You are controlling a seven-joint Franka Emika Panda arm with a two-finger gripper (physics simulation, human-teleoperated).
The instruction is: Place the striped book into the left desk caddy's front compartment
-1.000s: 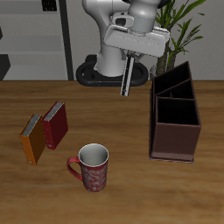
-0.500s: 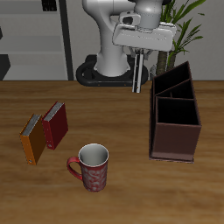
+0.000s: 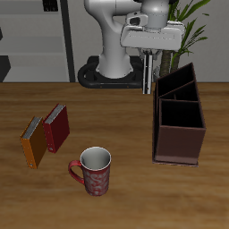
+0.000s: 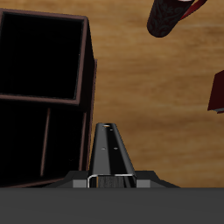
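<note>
My gripper (image 3: 148, 59) is shut on the striped book (image 3: 147, 75), a thin dark grey book that hangs edge-down in the air. It hangs above the table just beside the left desk caddy (image 3: 179, 121), a dark reddish-brown open-topped box with dividers and a taller sloped back. In the wrist view the book's edge (image 4: 111, 151) runs out from between my fingers, and the caddy's open compartments (image 4: 44, 61) lie beside it. The book is outside the caddy, clear of its rim.
A red book (image 3: 56, 127) and an orange book (image 3: 34, 140) stand side by side near the table's other end. A red patterned mug (image 3: 93, 170) stands near the front edge. The robot base and a plant are behind the caddy.
My gripper has carried the striped book sideways toward the caddy and a little higher. The book now hangs more upright. Nothing else has moved.
</note>
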